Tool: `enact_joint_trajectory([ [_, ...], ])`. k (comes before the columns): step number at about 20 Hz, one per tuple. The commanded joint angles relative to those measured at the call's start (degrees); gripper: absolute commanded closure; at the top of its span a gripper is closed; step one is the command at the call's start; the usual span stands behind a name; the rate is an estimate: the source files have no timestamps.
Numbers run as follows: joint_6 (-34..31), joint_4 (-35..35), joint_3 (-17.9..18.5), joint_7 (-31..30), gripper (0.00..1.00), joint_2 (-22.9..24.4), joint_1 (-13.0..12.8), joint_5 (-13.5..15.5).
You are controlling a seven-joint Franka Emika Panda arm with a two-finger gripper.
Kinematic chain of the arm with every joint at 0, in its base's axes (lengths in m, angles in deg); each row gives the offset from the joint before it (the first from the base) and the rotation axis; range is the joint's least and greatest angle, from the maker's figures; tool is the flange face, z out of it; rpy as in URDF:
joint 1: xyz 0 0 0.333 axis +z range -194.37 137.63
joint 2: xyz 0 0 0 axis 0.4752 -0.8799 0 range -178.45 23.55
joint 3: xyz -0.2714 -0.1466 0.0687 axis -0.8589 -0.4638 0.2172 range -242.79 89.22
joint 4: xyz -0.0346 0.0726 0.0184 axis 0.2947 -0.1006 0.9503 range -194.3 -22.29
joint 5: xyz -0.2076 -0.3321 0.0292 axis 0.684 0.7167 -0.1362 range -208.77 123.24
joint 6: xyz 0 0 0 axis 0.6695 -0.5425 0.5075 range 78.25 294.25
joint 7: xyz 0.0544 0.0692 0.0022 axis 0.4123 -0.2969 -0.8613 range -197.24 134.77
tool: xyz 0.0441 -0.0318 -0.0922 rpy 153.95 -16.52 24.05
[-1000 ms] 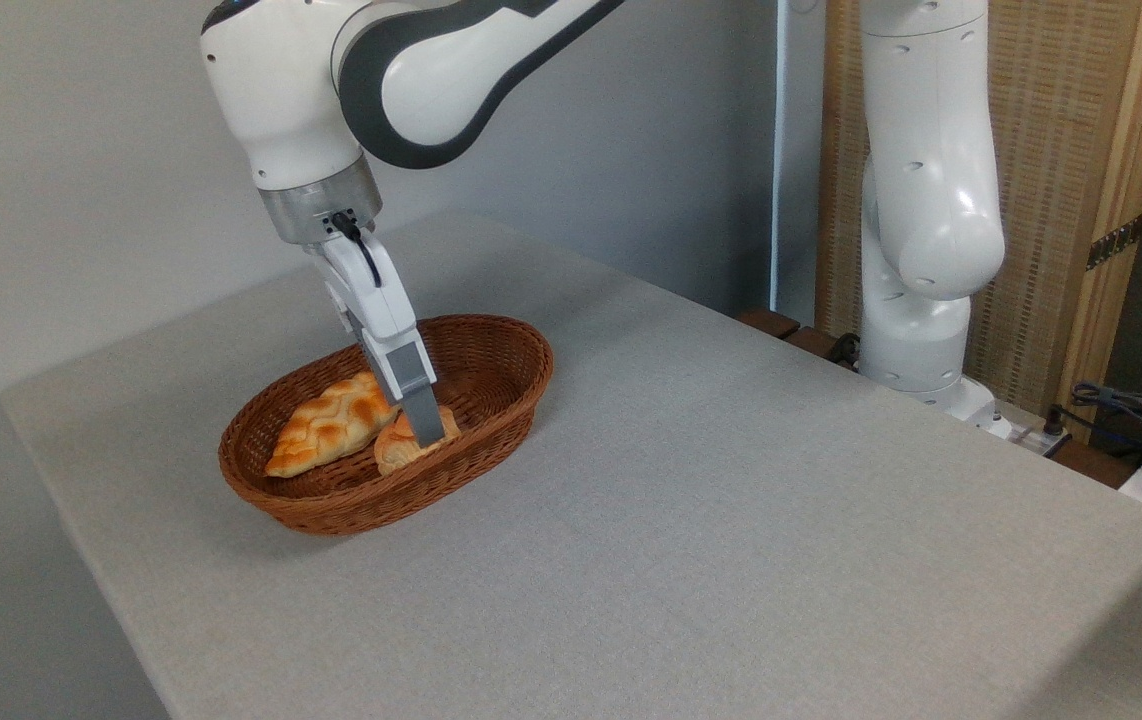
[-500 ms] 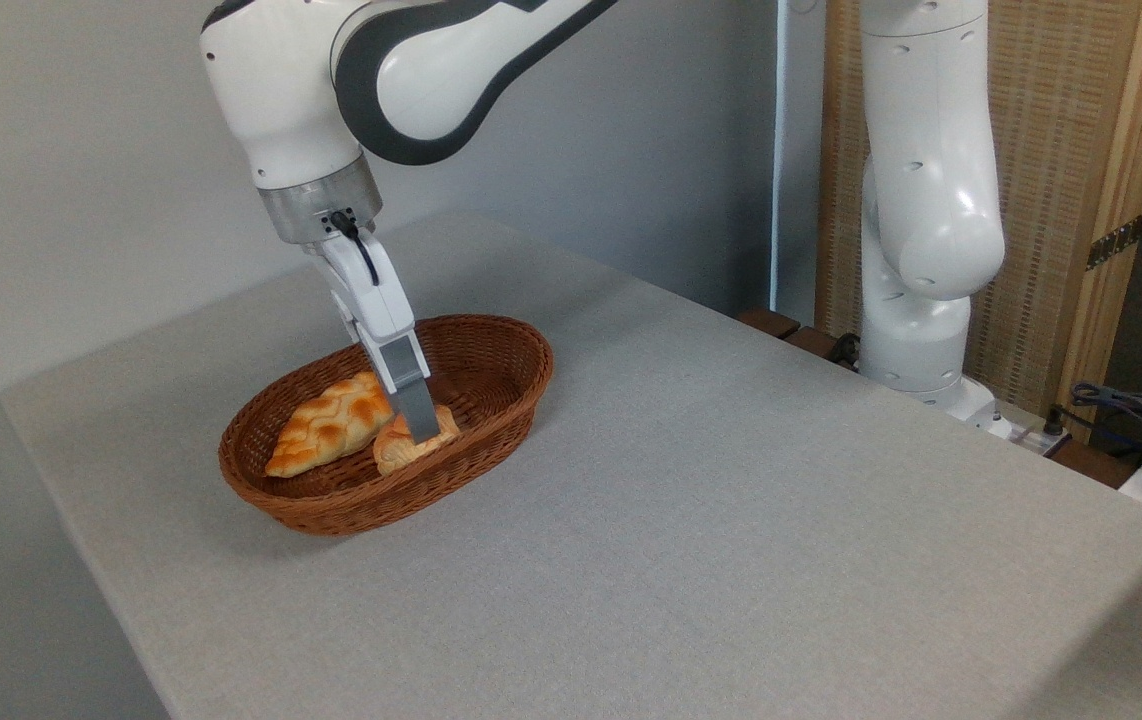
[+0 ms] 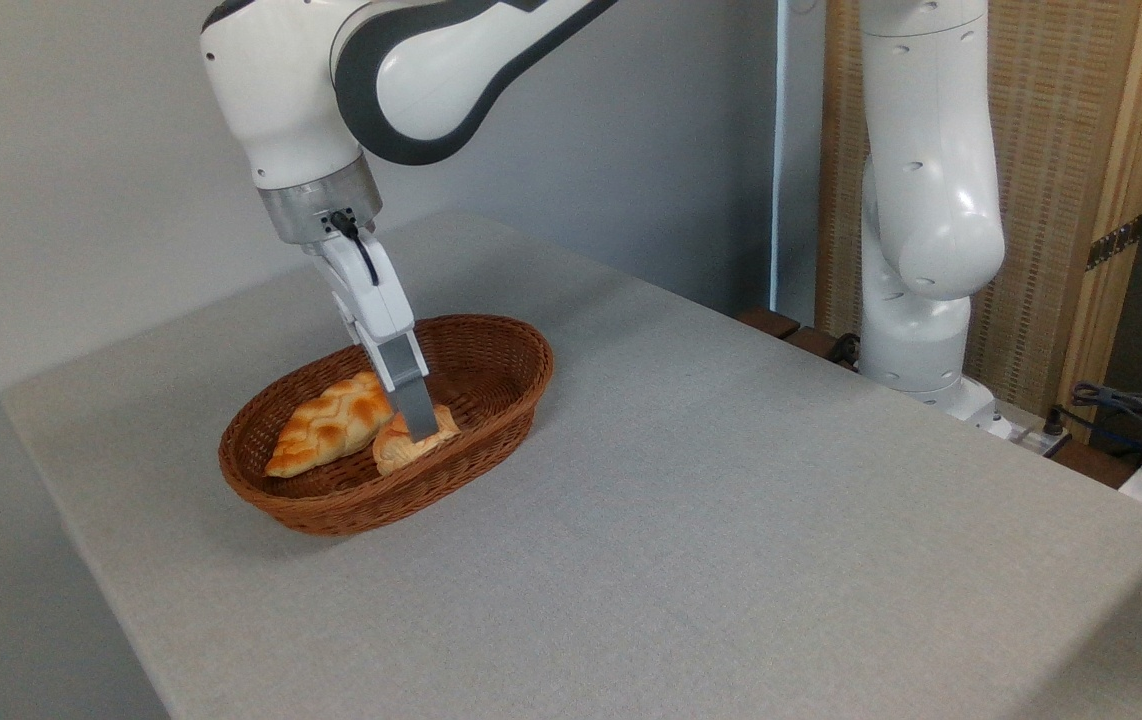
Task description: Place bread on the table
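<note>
Two pieces of bread lie in the brown wicker basket [image 3: 491, 372] that sits on the grey table [image 3: 731, 500], left of the frame's centre. We see the bun [image 3: 401, 452] at the near side of the basket, just inside the front rim, touching the right end of the longer braided loaf [image 3: 329, 424]. The loaf lies with its long axis running from lower left to upper right, its pointed tip toward the lower left. The bun is too round and too much covered for us to give it a clear direction; what shows spreads a little wider left to right than it is tall. Coming down from the upper left of the frame, the white arm [image 3: 411, 70] reaches into the basket, and its gripper [image 3: 420, 428] stands tilted, tips lower and to the right of the wrist. One grey finger [image 3: 413, 400] crosses the front of the bun and hides its middle; the other finger is behind it, out of our sight. The gripper stands about half open and is closing, but we cannot tell whether it has hold of the bun. A second white arm section [image 3: 926, 180] stands upright at the upper right, beside a woven screen [image 3: 1041, 150].
</note>
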Motion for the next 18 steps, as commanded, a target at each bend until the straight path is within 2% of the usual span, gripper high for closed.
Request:
enact_joint_trajectory([
  [1, -0.51, 0.81, 0.10, 0.41, 0.76, -0.06, -0.17, -0.85],
  [6, -0.51, 0.98, 0.10, 0.32, 0.76, 0.20, -0.17, -0.76],
  [14, -0.78, 5.02, 0.54, -0.29, 0.76, 2.21, 0.18, 1.44],
  [16, -1.13, 5.11, 0.89, -0.29, 0.76, 3.09, 0.54, 1.44],
  [18, -1.65, 5.11, 2.11, -0.03, 0.75, 4.32, 2.02, 1.26],
])
